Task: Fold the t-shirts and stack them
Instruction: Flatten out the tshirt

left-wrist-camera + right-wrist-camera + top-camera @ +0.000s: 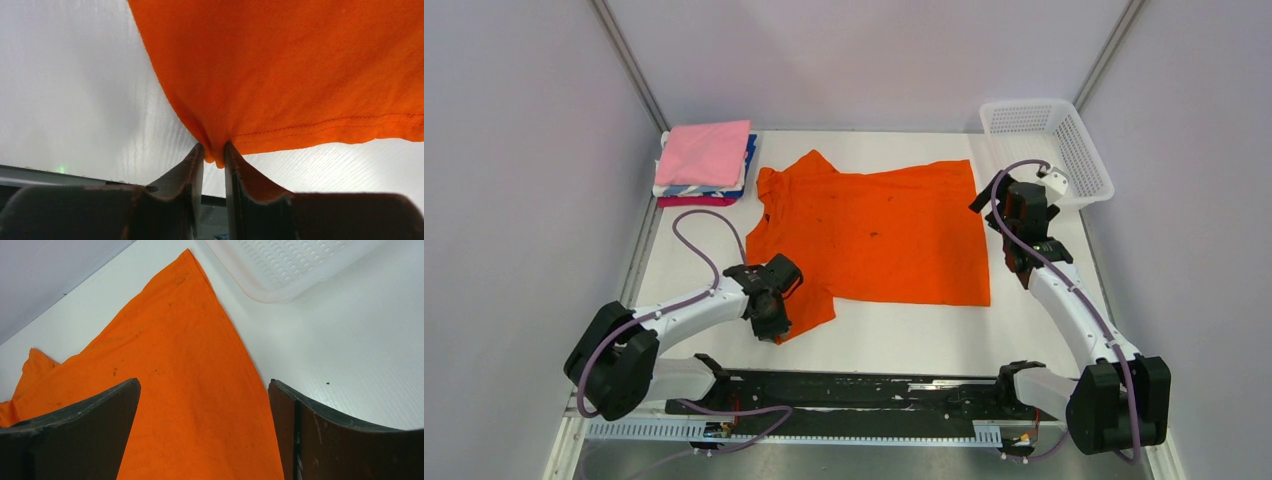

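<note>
Left fingers (194, 167) are clamping tight on the orange t-shirt (874, 230), pinching a bunched bit of stitched hem, prob. the sleeve at lower left of the top view. Right fingers (75, 432) are standing wide apart and gripping nothing. They're hovering over the shirt's right edge near its upper-right corner, just beside the white basket (1049, 140). Shirt's lying spread mostly flat across the middle of the counter (904, 340), neck toward the left. Folded stack (704, 158), pink on top, is sitting at upper left. Fold looks to be only starting, approx. first step. To do it well, imo: right side should be coming down on that edge and closing on cloth only, not scraping the counter. Then both sides should be lifting together, level, so the edge is travelling straight w/o dragging wrinkles. Left grip is looking thin, so it's risking a slip if pulled hard.
</note>
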